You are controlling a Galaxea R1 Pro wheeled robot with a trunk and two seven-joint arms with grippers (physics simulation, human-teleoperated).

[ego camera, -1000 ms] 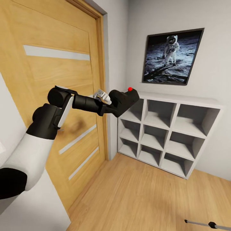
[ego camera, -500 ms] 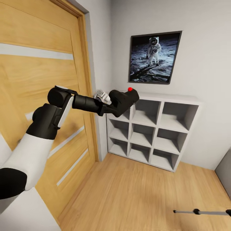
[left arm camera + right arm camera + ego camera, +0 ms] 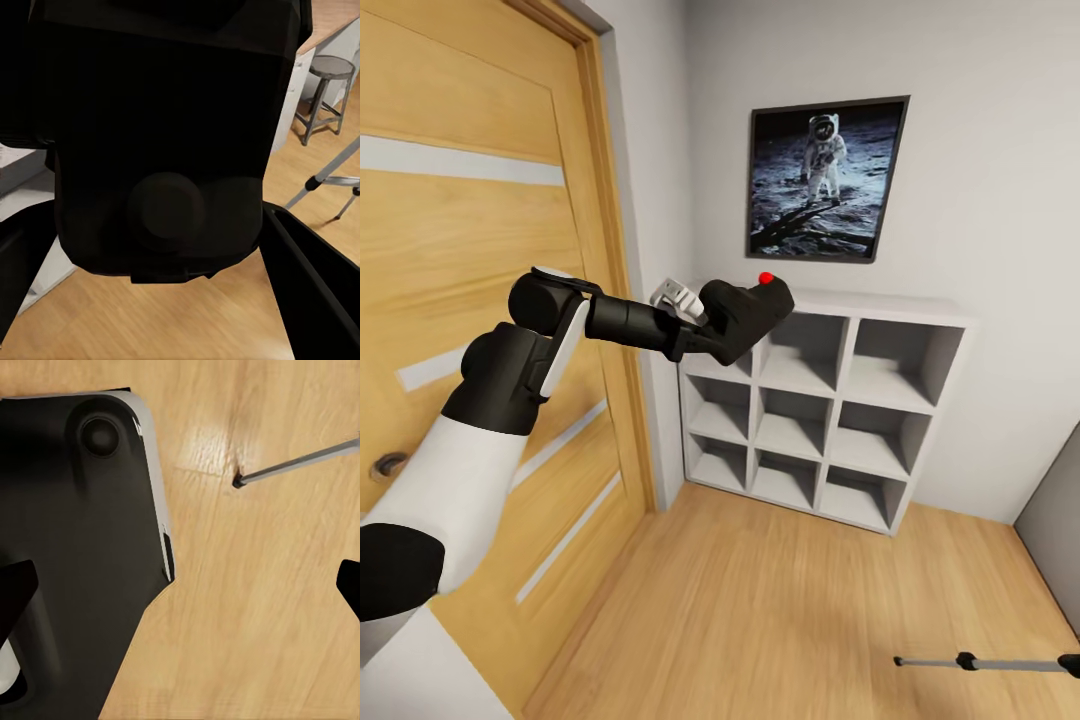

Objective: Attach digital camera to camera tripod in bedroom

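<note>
- My left gripper is clamped on the camera, held up before the shelf.
- A tripod leg lies low right.
- Right gripper's opening: wide.

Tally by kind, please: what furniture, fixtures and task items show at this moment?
digital camera: 1
camera tripod, partly in frame: 1
white cube shelf: 1
framed moon picture: 1
wooden door: 1
metal stool: 1
Total: 6

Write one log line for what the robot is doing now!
left claw: shut on digital camera | camera tripod: leg low right | right claw: open over floor
</note>
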